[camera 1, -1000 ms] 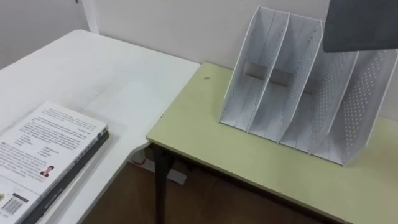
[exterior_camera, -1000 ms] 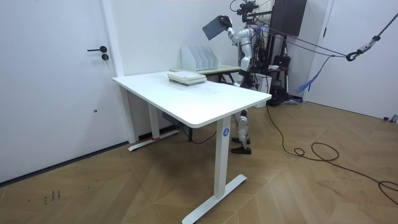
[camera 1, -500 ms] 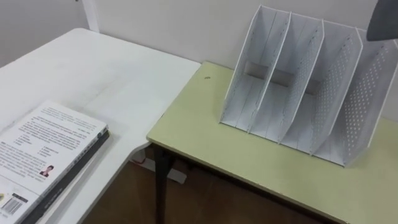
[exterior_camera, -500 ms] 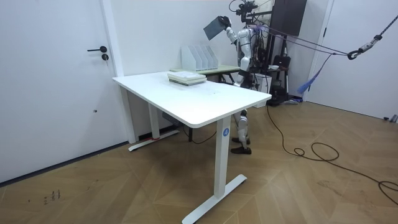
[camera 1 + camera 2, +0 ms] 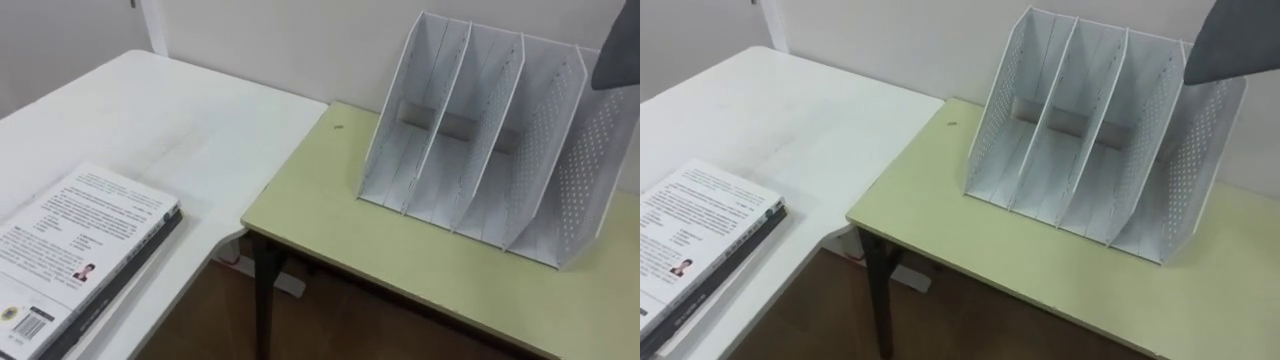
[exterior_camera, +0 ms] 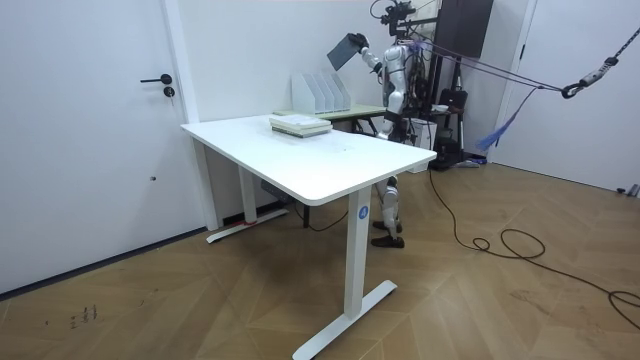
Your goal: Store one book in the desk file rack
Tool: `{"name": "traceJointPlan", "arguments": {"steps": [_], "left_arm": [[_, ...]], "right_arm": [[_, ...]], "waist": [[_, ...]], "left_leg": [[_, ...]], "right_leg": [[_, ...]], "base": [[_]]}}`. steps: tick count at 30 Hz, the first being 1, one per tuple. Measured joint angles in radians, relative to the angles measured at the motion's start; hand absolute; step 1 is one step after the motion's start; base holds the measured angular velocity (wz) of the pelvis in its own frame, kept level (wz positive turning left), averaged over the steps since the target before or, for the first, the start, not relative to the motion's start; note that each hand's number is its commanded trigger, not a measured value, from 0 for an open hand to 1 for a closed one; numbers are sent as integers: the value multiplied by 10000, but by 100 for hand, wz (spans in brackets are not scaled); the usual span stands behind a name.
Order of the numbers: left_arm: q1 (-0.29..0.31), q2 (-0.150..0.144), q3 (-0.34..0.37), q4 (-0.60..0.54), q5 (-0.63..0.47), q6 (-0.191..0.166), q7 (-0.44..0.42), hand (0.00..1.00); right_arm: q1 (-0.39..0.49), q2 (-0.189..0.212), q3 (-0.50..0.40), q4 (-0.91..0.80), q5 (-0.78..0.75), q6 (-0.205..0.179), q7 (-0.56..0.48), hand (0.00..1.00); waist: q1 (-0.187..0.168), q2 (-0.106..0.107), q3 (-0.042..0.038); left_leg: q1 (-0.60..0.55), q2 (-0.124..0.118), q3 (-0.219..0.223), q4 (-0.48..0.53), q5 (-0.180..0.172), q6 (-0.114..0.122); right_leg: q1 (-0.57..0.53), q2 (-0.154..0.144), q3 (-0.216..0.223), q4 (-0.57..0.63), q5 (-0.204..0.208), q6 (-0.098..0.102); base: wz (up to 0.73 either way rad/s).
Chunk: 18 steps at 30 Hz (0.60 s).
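A dark grey book (image 6: pixel 348 49) is held high above the white file rack (image 5: pixel 480 140), and my right hand (image 6: pixel 364 44) is shut on it. One corner of this book (image 5: pixel 620 50) shows at the upper right of the eye views, over the rack's rightmost slot (image 5: pixel 1180 150). The rack stands on a pale green desk (image 5: pixel 400 250) against the wall, with every slot bare. My left hand (image 6: pixel 392 100) is low by my side in the room view.
A stack of books (image 5: pixel 70 240) lies on the white table (image 5: pixel 170 130) at the left, next to the green desk. The two tabletops meet edge to edge. In the room view I stand at the green desk's right end.
The dark book covered the rack's upper right a second ago and now only its corner shows. In the room view it has tilted more edge-on. The eye views shifted slightly.
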Motion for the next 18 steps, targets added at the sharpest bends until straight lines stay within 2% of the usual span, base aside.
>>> {"name": "traceJointPlan", "arguments": {"steps": [6,12,18], "left_arm": [[-36,87,29,-2,-9,-8,4,0],[-46,104,45,-2,-6,-6,4,0],[-74,91,30,-17,-6,-2,5,0]], "right_arm": [[-14,-3,2,502,-3,21,47,100],[-14,-3,8,775,-3,83,44,100],[-120,-6,230,1217,-15,111,115,100]], "waist": [[25,-185,61],[64,-201,49],[253,-195,38]], "left_leg": [[-13,-5,-33,1,0,0],[-25,-10,-69,9,1,-1],[20,-5,-102,52,4,-5]], "right_leg": [[5,-3,-29,-4,-1,1],[6,-5,-86,-1,-1,1],[70,-3,-70,-7,-1,0]], "base": [[0],[0],[1]]}}
